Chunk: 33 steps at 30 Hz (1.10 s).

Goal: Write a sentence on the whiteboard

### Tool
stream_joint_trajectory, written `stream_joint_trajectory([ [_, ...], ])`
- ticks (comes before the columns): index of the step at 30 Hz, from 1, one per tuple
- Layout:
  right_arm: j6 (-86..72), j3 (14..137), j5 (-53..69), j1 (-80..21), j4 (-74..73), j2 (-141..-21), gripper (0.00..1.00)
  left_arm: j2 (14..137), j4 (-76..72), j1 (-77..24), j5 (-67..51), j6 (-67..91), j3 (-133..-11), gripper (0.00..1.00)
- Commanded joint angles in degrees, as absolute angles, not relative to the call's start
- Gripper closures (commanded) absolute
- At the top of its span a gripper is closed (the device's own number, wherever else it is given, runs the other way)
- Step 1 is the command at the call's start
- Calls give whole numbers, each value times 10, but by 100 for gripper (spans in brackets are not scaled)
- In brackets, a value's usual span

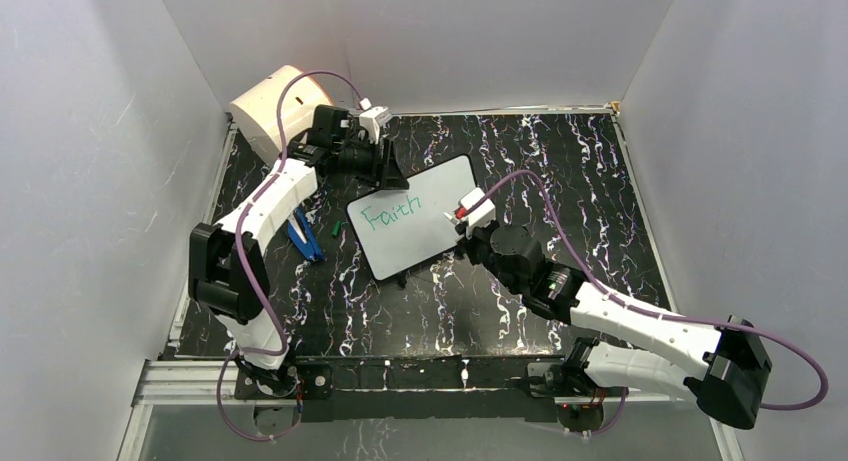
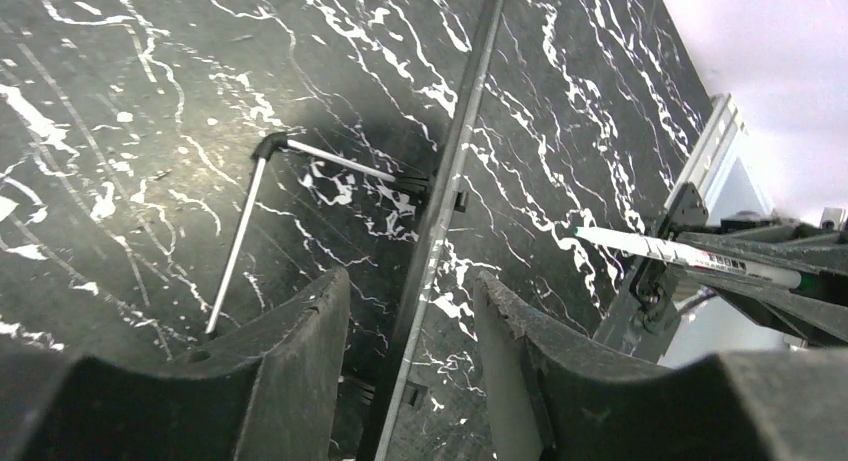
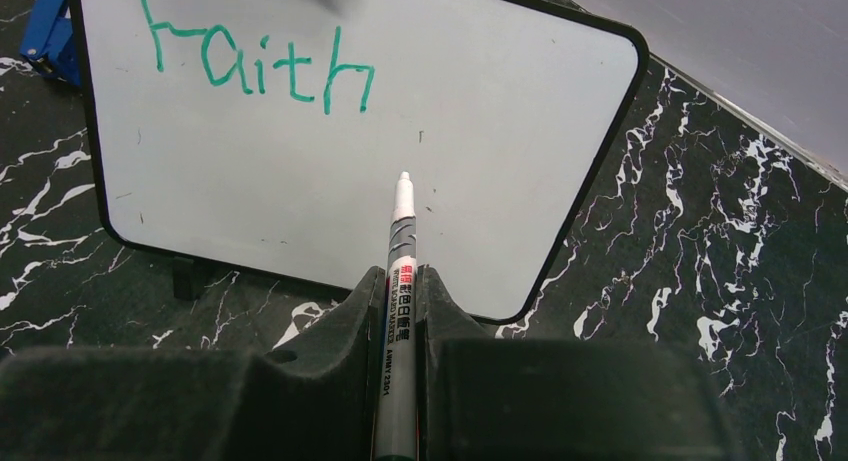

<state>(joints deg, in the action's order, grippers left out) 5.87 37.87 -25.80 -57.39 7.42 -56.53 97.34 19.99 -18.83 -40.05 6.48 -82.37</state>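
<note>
Currently: whiteboard (image 1: pixel 420 226) propped on counter (image 1: pixel 600 201); sentence (image 1: pixel 385 217) reads "Faith", upper left of board. Right end effector (image 3: pixel 400 278) clenched on marker (image 3: pixel 401 236), tip near the board's middle. Left end effector (image 2: pixel 410 316) released, straddling the board's far edge. Risk: pen pressure shoves unclamped board, skewing strokes.

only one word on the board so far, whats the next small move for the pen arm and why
Probably lower the marker tip onto the bare whiteboard just past the green word Faith and start the next word: the right gripper grips the marker, tip aimed at blank surface beyond the h, contact unclear.
</note>
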Motion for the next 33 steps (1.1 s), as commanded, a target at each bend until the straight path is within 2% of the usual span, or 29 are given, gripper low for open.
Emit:
stream_joint_trajectory([
  [1, 64, 410, -268, -572, 101, -573, 100, 979, 222, -201, -444, 28, -857, 55],
  [4, 66, 414, -266, -572, 102, -583, 100, 994, 232, -204, -464, 16, -868, 58],
  [26, 72, 418, -250, -572, 109, -602, 100, 1043, 321, -204, -517, -111, -910, 99],
  [33, 79, 420, -247, -572, 107, -601, 100, 1039, 338, -204, -520, -127, -903, 100],
])
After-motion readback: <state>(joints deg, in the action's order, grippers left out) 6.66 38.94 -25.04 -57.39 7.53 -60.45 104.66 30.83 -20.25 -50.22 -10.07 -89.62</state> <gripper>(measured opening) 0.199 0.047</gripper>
